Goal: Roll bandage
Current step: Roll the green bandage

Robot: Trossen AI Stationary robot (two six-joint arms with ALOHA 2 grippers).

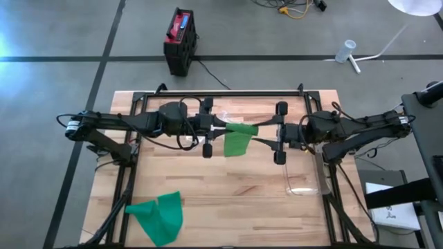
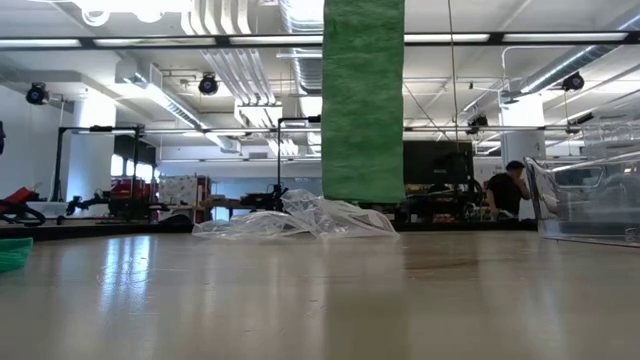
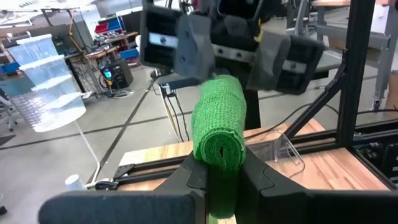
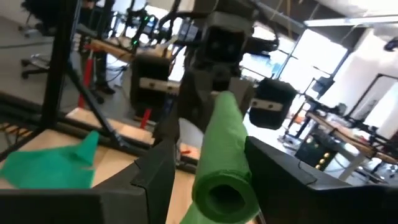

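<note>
A green bandage hangs in the air over the middle of the table, between my two grippers. Its upper part is rolled into a level tube. A loose flat tail hangs from the tube and ends above the tabletop. My left gripper is shut on the tube's left end, and my right gripper is part open around its right end. A second green bandage lies crumpled at the table's near left. My left gripper pinches the rolled tube's left end between its two fingers. It comes in level from the table's left, along the tube. The tube is lifted clear and lies level. My right gripper has the tube's right end between its two part-open fingers. It comes in level from the table's right, along the tube. The tail hangs slack below.
A clear plastic container stands at the right, near my right arm, and also shows in the low view. A crumpled clear plastic bag lies toward the far edge. A black frame borders the table.
</note>
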